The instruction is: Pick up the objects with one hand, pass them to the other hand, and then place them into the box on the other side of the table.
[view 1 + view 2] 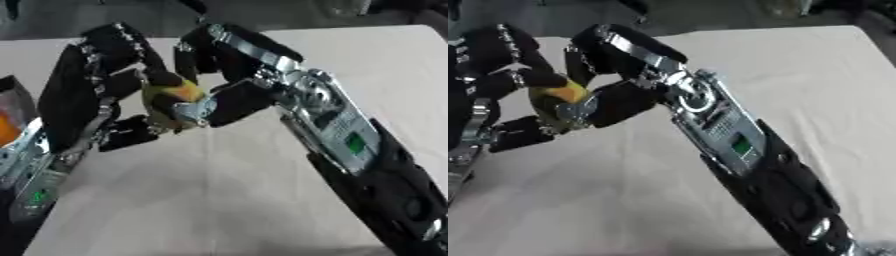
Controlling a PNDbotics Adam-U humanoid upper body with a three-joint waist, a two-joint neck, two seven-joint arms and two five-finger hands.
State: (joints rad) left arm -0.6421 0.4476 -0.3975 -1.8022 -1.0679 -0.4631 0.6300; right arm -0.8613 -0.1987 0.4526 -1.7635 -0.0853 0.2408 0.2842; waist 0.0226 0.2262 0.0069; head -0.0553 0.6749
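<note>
A small yellow and orange object (178,94) is held above the table between my two hands. My left hand (87,85) comes in from the left with its fingers curled over the object's top and its thumb below. My right hand (234,60) reaches in from the right. Its fingers arch over the object and its thumb (229,102) presses against the near side. Most of the object is hidden by the fingers, so its shape is unclear.
The pale table (219,200) lies under the hands. At the left edge shows part of a box (12,107) with something orange inside. My right forearm (745,150) crosses the table's right half.
</note>
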